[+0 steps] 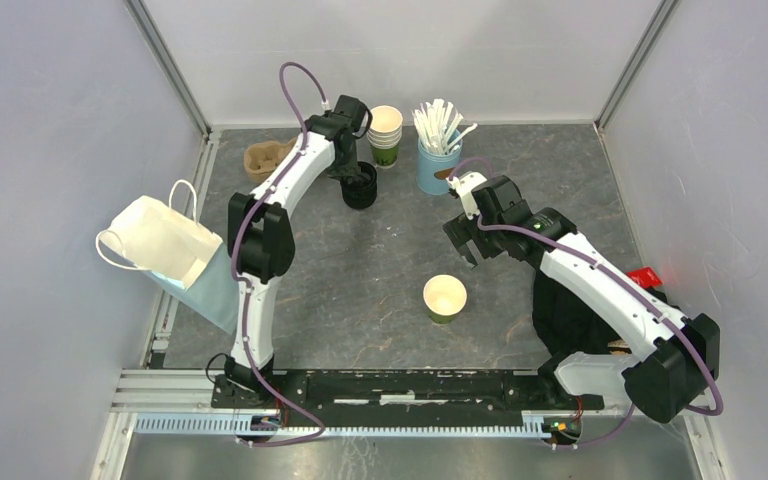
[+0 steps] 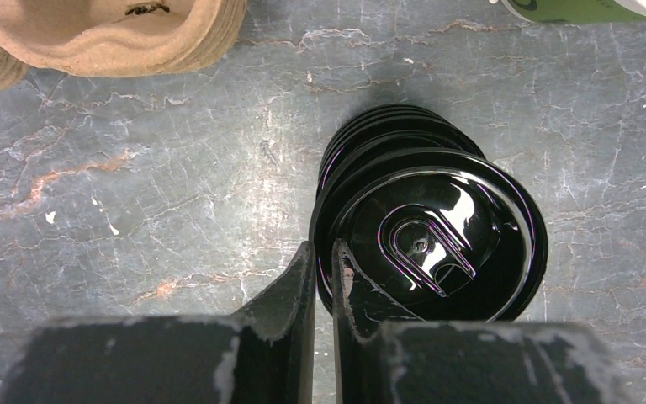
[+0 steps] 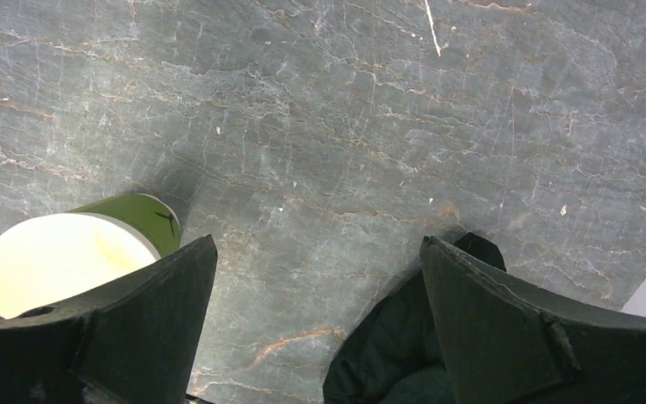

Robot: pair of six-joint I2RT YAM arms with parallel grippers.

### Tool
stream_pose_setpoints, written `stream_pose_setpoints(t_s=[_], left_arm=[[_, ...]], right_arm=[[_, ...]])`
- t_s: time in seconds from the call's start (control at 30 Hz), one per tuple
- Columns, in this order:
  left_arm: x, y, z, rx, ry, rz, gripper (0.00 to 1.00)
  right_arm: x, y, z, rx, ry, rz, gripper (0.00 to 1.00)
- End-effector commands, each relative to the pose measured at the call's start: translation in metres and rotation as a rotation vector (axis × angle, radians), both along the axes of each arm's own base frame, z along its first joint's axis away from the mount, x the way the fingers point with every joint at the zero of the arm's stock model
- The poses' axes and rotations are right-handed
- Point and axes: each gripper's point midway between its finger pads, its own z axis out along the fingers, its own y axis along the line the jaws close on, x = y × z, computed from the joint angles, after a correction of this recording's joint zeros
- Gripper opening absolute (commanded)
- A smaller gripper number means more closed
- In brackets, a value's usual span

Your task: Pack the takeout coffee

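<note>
- The left end effector [image 2: 324, 252] is clenched on the rim of the top lid [image 2: 433, 240] of the stack of black lids [image 2: 370, 126], at the far side of the worktop [image 1: 360, 290].
- The right end effector [image 3: 318, 244] is released, fingers spread wide, hovering above bare worktop and touching nothing.
- The green paper cup [image 1: 445, 298] stands upright and lidless near the worktop's middle, just beside the right end effector and well apart from the lids.
</note>
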Motion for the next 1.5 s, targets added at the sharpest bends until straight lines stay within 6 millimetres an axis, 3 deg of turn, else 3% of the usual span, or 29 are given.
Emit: stream_pose_setpoints(t_s=[0.0,0.17,0.43,0.67,0.77,0.93,1.03,1.2,1.47], left_arm=[[0.000,-0.002,0.025,-0.038,-0.045,-0.021,0.10],[0.004,-0.004,0.032,-0.093,-0.068,-0.011,0.10],[0.008,0.005,0.018,-0.171,-0.051,0.019,0.11],[0.010,0.001,0.011,-0.219,-0.036,-0.001,0.16],[0.009,0.000,0.014,-0.221,-0.039,-0.014,0.23],[0.009,0.000,0.029,-0.214,-0.072,-0.032,0.44],[0.007,-0.004,0.041,-0.191,-0.100,-0.057,0.52],[0.004,-0.029,0.060,-0.122,-0.154,-0.155,0.65],[-0.002,-0.060,0.030,-0.046,-0.090,-0.227,0.68]], right_arm=[[0.004,0.006,0.009,0.031,-0.035,0.008,0.98],[0.003,0.005,0.008,0.030,-0.035,0.007,0.98],[0.004,0.005,0.009,0.031,-0.040,0.005,0.98],[0.004,0.005,0.011,0.032,-0.042,0.007,0.98],[0.004,0.006,0.011,0.033,-0.041,0.007,0.98],[0.005,0.006,0.011,0.034,-0.043,0.008,0.98],[0.005,0.007,0.011,0.034,-0.038,0.009,0.98],[0.005,0.007,0.010,0.035,-0.037,0.008,0.98],[0.004,0.006,0.009,0.034,-0.034,0.010,0.98]])
